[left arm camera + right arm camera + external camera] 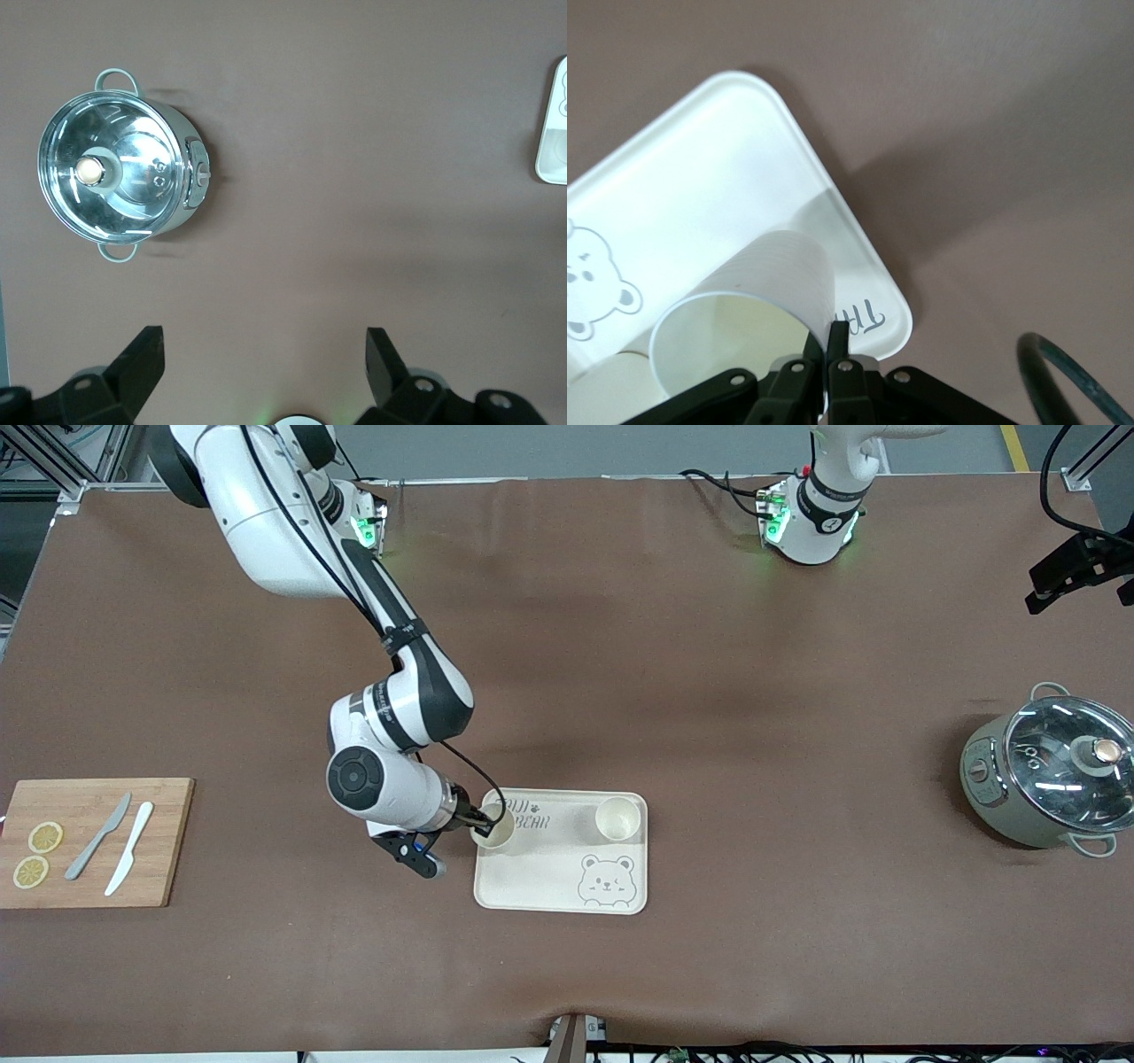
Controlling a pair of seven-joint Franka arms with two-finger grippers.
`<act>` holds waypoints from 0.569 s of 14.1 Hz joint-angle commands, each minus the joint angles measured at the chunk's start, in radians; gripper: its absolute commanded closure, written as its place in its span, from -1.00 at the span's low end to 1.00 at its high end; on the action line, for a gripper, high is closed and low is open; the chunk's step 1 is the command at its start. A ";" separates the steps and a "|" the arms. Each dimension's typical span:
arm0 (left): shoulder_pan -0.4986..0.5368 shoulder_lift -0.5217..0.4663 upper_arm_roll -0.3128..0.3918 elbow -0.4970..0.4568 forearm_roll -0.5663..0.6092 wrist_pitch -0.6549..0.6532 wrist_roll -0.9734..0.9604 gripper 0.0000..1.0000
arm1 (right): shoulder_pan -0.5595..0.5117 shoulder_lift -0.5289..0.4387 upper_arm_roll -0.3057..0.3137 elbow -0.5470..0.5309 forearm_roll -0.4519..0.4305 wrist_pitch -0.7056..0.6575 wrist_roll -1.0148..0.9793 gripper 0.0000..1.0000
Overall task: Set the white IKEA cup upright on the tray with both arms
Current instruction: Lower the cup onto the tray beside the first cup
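Note:
The cream-white tray [540,872] with the bear drawing lies near the table's middle; the right wrist view shows it from close by [700,159]. My right gripper [477,824] [833,335] is shut on the wall of a white cup [493,825] [757,288], one finger inside and one outside. That cup is over the tray's corner by the lettering, its mouth open toward the front camera and slightly tilted. A second white cup [617,817] [607,390] stands upright on the tray. My left gripper [263,341] hangs open and empty high above bare table, near the right edge of the front view.
A lidded metal pot [1054,775] [120,168] sits toward the left arm's end of the table. A wooden cutting board [168,850] with two knives and lemon slices lies toward the right arm's end. The tray's edge [554,133] shows in the left wrist view.

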 commanded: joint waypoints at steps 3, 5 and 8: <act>-0.008 -0.018 0.010 -0.014 -0.004 0.001 0.011 -1.00 | 0.031 0.011 -0.010 -0.017 0.019 0.020 0.021 0.97; -0.005 -0.019 0.010 -0.011 -0.018 0.001 0.013 -1.00 | 0.034 0.016 -0.012 -0.018 0.007 0.017 0.021 -0.50; -0.006 -0.018 0.010 -0.011 -0.020 0.006 0.011 -1.00 | 0.037 0.013 -0.015 -0.028 0.002 0.003 0.016 -1.00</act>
